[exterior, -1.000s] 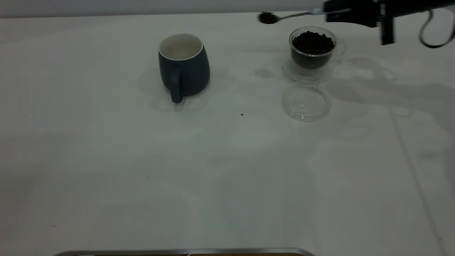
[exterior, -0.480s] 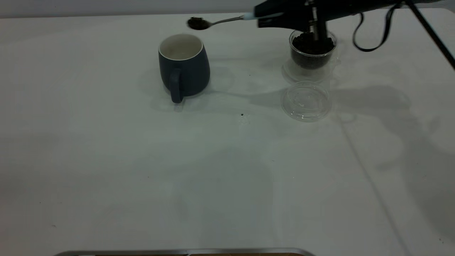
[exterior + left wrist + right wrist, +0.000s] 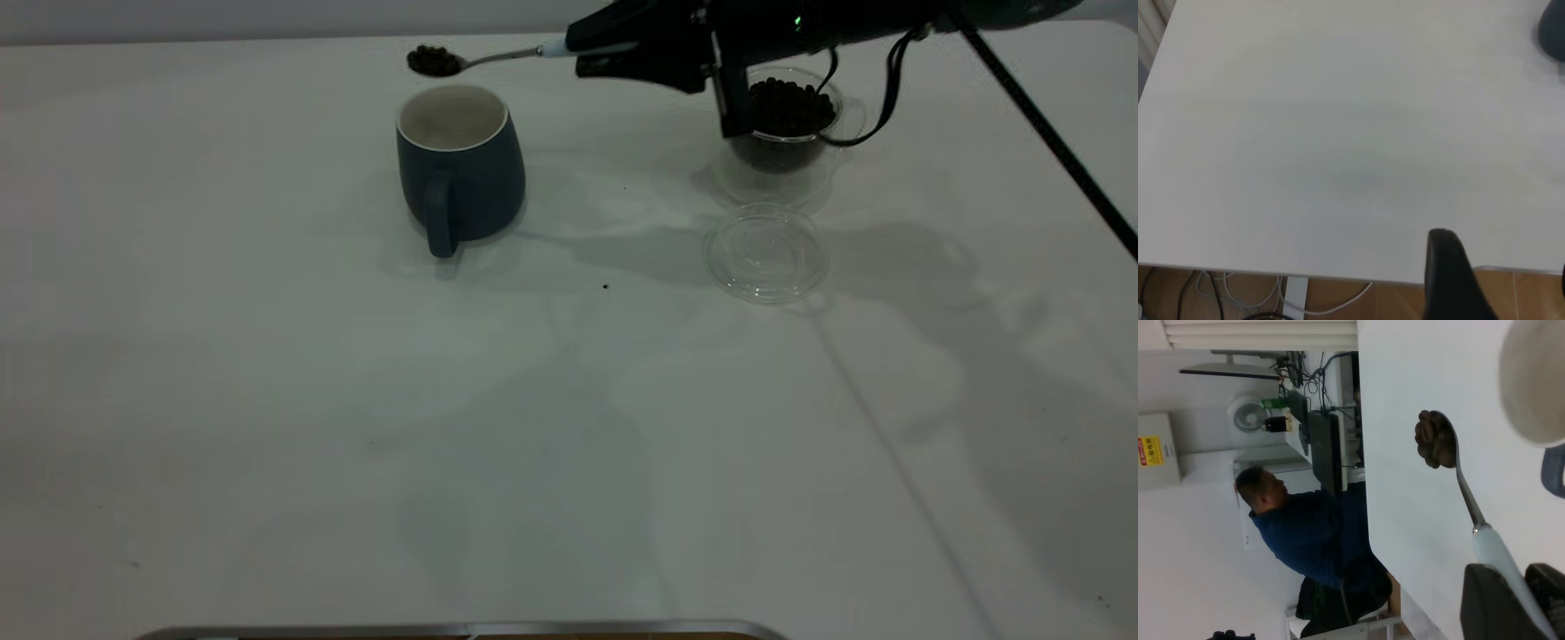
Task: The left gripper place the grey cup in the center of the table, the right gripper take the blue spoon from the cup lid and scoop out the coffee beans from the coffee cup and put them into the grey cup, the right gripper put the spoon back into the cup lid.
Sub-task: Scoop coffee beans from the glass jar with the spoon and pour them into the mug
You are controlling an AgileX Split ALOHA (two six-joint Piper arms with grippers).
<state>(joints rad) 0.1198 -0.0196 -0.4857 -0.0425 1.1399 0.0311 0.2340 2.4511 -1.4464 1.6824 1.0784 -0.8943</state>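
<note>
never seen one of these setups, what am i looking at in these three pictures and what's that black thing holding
It is a robot with two arms at a white table. The wide picture comes from a camera looking down on the table from the robot's own side; the other two come from cameras on each wrist. The black thing is the right gripper, its jaws shut on a blue spoon loaded with coffee beans, held just above a grey cup. On the table also stand a glass coffee cup full of beans and its clear cup lid. The left gripper waits over the table's edge. The right wrist view also shows a person in the background.
</note>
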